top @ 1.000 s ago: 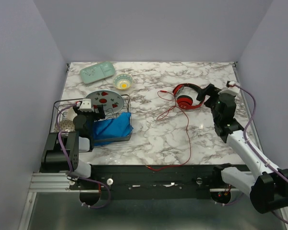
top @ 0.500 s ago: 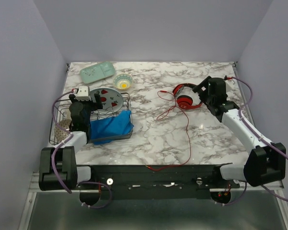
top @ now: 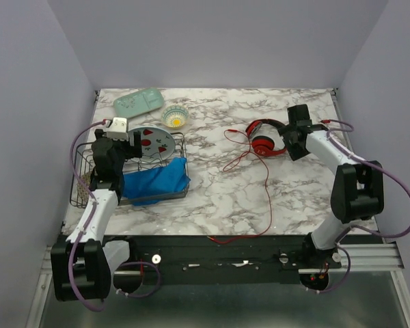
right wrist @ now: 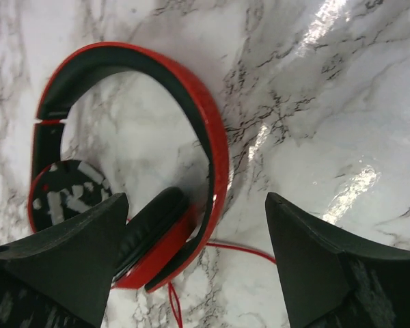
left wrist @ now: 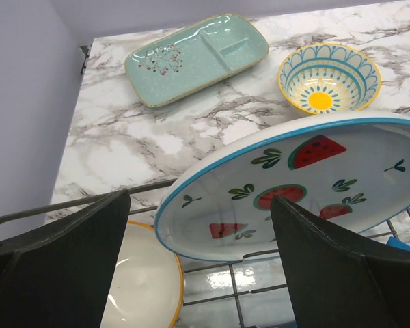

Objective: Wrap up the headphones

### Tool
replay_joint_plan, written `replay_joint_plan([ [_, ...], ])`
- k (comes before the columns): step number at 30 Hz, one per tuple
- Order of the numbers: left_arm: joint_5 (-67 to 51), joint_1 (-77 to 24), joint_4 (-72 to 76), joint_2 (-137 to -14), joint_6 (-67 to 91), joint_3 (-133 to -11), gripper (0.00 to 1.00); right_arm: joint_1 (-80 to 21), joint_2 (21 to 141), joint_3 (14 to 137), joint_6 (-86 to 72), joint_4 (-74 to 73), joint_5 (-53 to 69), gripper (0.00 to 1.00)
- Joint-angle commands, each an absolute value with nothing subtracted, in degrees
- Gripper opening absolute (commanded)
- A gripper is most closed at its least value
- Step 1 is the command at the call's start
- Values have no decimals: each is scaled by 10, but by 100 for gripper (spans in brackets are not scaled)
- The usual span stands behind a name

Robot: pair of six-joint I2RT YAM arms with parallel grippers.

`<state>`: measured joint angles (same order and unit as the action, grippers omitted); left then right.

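Observation:
The red headphones (top: pixel 265 137) lie flat on the marble table at the back right, headband curved toward the right. In the right wrist view the headband (right wrist: pixel 205 123) and one black-padded cup (right wrist: pixel 154 239) fill the middle. The thin red cable (top: pixel 269 198) runs from the cups toward the table's front edge. My right gripper (top: pixel 292 139) is open, just right of the headphones and above them, with nothing between its fingers (right wrist: pixel 328 273) yet. My left gripper (top: pixel 128 147) is open and empty over the dish rack.
A wire dish rack (top: pixel 89 181) at the left holds a watermelon-pattern plate (left wrist: pixel 307 178), a yellow-rimmed bowl (left wrist: pixel 140 287) and a blue cloth (top: pixel 157 181). A teal divided tray (top: pixel 138 102) and a small patterned bowl (top: pixel 175 117) sit at the back left.
My right arm has lowered its gripper toward the headphones. My left arm has lifted and stretched out over the dish rack.

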<state>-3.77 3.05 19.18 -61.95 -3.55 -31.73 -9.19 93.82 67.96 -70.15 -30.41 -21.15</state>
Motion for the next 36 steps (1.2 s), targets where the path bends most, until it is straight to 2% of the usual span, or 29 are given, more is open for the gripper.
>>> replay_joint_plan([
  [1, -62, 33, 90, -570, -89, -352, 99, -76, 1002, 717, -737, -360, -205, 87],
  [10, -82, 33, -38, -553, -83, -425, 99, -76, 1074, 771, -674, -365, -219, 79],
  [14, -113, 33, -82, -549, -76, -457, 99, -76, 1106, 795, -639, -364, -200, 67],
  [20, -143, 33, -142, -540, -76, -502, 99, -76, 1122, 791, -615, -359, -202, 64],
  [23, -155, 33, -163, -537, -76, -518, 99, -76, 1124, 781, -599, -346, -205, 41],
  [29, -193, 33, -212, -531, -74, -554, 98, -76, 1060, 721, -474, -217, -192, 21],
  [33, -235, 33, -242, -528, -80, -573, 95, -76, 1006, 687, -371, -148, -165, 7],
  [34, -244, 33, -247, -528, -79, -578, 92, -76, 989, 687, -304, -129, -150, 1],
  [36, -267, 33, -264, -527, -74, -593, 90, -82, 970, 689, -261, -125, -148, 1],
])
